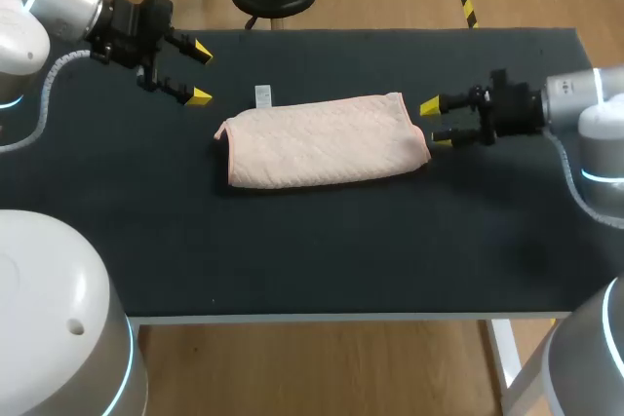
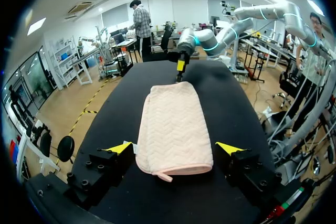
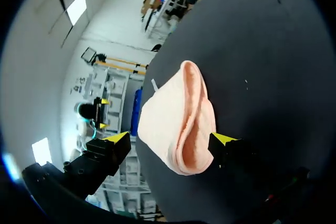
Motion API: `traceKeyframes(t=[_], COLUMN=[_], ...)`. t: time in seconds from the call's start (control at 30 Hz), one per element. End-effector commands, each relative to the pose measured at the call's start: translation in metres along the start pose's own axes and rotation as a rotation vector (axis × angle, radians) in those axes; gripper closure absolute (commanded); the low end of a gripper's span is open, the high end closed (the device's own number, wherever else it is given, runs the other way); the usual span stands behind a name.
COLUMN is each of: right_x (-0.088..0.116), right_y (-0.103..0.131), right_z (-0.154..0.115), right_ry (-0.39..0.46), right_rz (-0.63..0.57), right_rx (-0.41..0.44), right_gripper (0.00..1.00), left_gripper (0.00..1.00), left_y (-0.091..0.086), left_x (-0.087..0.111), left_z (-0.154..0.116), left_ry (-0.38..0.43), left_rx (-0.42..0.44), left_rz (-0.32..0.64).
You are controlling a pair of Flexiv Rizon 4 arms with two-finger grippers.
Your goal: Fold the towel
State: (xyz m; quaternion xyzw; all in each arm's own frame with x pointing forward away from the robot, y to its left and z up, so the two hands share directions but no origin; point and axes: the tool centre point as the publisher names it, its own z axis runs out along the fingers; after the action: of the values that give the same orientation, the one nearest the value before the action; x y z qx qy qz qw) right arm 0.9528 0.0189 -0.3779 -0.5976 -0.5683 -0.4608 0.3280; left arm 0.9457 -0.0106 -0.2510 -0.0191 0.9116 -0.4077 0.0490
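On the black table point(image 1: 341, 241) lies a pale pink quilted towel point(image 1: 322, 140), folded into a thick oblong. Left fingers point(image 1: 199, 96) gape empty, clear of its left end; right fingers point(image 1: 430, 105) stand wide, empty, at its right end.

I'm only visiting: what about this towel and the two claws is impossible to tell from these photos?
Head view: how many layers the towel has; its top layer covers the rest.
Head view: the print on the white label beside it, too small to read.
Right wrist view: the towel's far end, behind its bulging near fold; whether the right gripper touches the towel is unclear.
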Motion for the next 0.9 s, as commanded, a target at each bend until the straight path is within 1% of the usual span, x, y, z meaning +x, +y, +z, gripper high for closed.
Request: traceKeyframes(t=[0.03, 0.2, 0.47, 0.73, 0.9], right_x=[0.0, -0.006, -0.012, -0.019, -0.022], right_y=[0.006, 0.013, 0.025, 0.023, 0.021], right_z=[0.002, 0.002, 0.006, 0.018, 0.028], right_ry=[-0.046, -0.078, -0.097, -0.116, -0.128], right_rz=[0.244, 0.206, 0.162, 0.102, 0.087], right_rx=[0.071, 0.097, 0.14, 0.21, 0.228], right_gripper=[0.0, 0.0, 0.0, 0.0, 0.0], left_gripper=[0.0, 0.0, 0.0, 0.0, 0.0], left_y=[0.001, 0.001, 0.001, 0.001, 0.001], left_x=[0.0, 0.0, 0.0, 0.0, 0.0], left_z=[0.001, 0.001, 0.001, 0.001, 0.001], left_ry=[-0.002, -0.002, -0.002, -0.002, -0.002], left_rx=[0.003, 0.003, 0.003, 0.003, 0.003], left_rz=[0.002, 0.002, 0.002, 0.002, 0.002])
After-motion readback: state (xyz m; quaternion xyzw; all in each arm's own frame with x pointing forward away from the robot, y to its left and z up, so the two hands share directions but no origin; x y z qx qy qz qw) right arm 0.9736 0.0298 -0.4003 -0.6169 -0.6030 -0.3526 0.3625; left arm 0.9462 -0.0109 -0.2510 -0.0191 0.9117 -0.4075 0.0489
